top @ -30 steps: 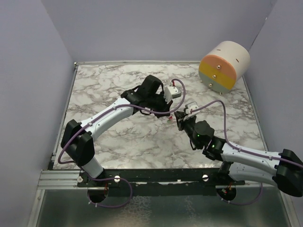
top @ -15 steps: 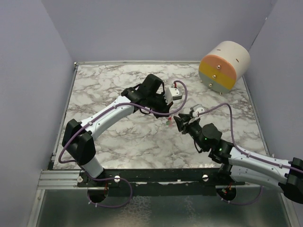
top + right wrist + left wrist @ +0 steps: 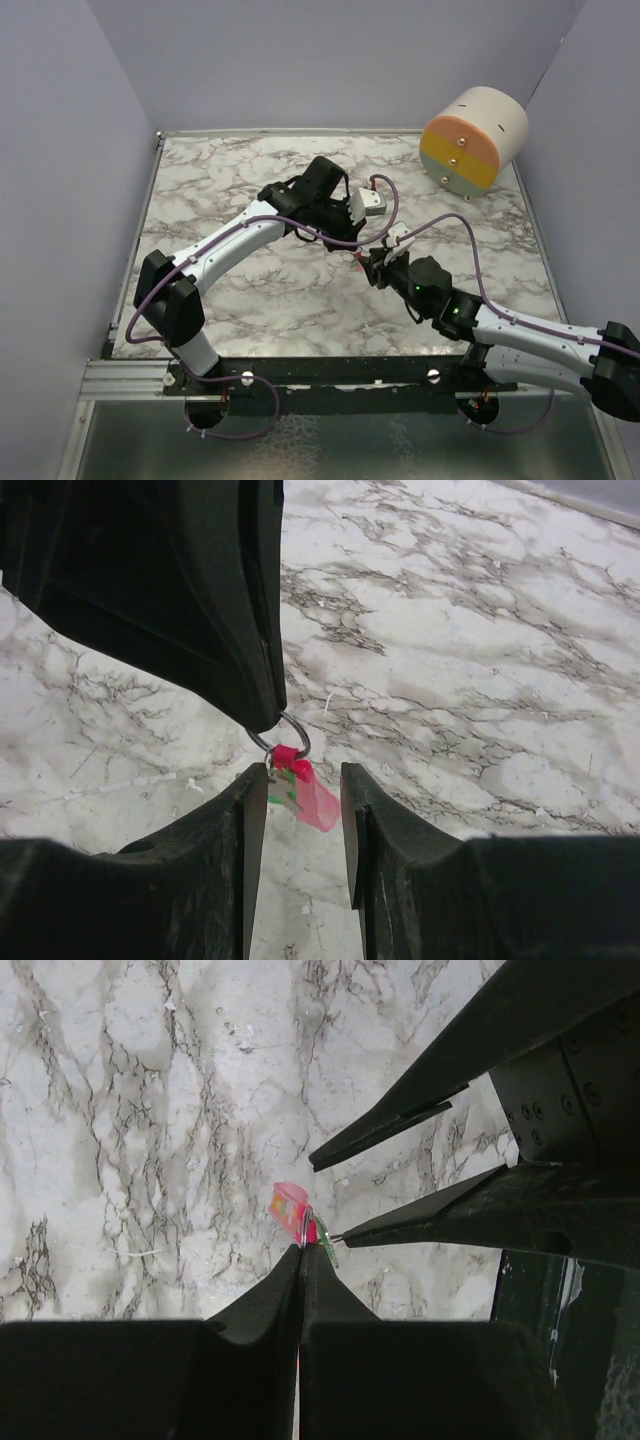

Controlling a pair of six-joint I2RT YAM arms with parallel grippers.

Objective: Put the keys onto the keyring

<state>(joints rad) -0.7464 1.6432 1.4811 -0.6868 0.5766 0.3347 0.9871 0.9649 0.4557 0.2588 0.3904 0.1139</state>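
The metal keyring [image 3: 296, 730] sticks out of the tip of my left gripper [image 3: 263, 716], which is shut on it above the marble table [image 3: 220, 190]. From the ring hangs the pink-red key [image 3: 318, 798] by its red head. The green key [image 3: 281, 783] hangs beside it, against the inner face of one right finger [image 3: 246, 820]; whether it is on the ring I cannot tell. My right gripper [image 3: 297, 776] stands open with both keys between its fingers. In the left wrist view the shut left gripper [image 3: 302, 1252] shows the pink-red key [image 3: 290, 1201] at its tip.
A large drum [image 3: 473, 140] with beige, orange, yellow and grey-green bands lies on its side at the back right corner. Lilac walls close in the table on three sides. The two arms meet near the middle of the table.
My right gripper has opened and shifted a little toward the near side, its fingers now either side of the keys. The left gripper has stayed shut on the keyring, hardly moving.
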